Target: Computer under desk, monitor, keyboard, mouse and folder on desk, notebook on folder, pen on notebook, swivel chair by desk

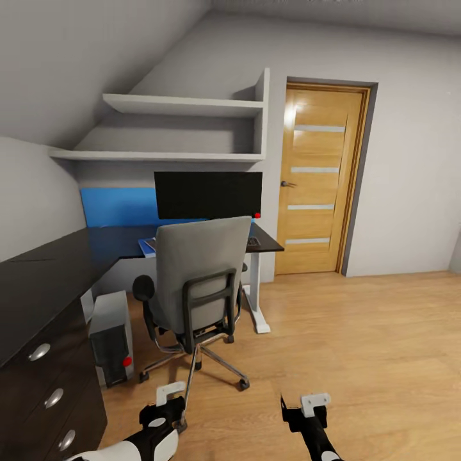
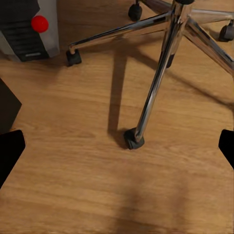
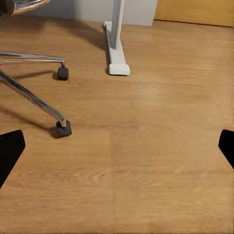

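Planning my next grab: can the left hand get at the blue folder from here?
Probably not. The swivel chair stands between the left hand and the folder, which lies on the desk behind the chair's backrest.

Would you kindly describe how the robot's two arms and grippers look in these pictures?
Both arms are glossy black; the left one shows white shell sections. Each ends in a black gripper, left gripper and right gripper, topped by a small white bracket. The fingertips look plain black. No cables or markings show.

The chrome base of the swivel chair point(image 2: 161, 73) is seen on the wooden floor point(image 2: 73, 161), with the computer point(image 2: 29, 27) near one caster point(image 2: 73, 57).
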